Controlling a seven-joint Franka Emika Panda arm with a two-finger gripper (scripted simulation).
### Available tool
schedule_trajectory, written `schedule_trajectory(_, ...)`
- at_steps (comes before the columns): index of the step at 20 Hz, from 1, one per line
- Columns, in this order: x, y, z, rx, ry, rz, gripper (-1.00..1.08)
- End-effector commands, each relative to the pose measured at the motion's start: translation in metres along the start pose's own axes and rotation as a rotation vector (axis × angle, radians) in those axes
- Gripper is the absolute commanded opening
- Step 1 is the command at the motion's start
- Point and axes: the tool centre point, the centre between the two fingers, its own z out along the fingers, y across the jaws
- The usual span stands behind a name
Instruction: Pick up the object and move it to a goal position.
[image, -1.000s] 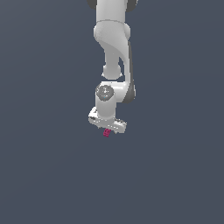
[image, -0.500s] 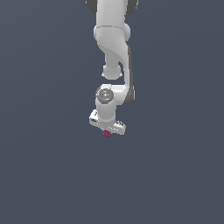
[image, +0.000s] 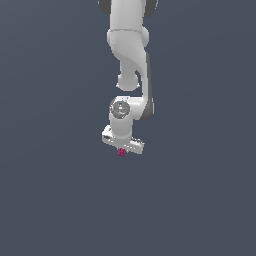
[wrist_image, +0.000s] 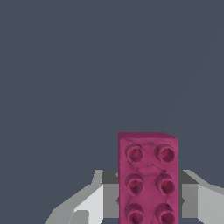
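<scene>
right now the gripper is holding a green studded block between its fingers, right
Not quite: the block is magenta, not green. The wrist view shows its pink studded face with the gripper fingers closed on either side; the exterior view shows the same pink speck under the gripper.

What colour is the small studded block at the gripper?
The block is magenta, a dark pink, studs included. The wrist view shows it best.
</scene>
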Motion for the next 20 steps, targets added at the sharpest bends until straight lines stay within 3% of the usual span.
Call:
schedule_trajectory(1,0.0,0.0,-0.003,0.0,0.001,0.0,-1.0)
schedule_trajectory(10,-0.01,0.004,-0.036,0.001,0.0,0.0,-1.0)
schedule_trajectory(20,-0.03,0.013,-0.116,0.001,0.0,0.0,-1.0)
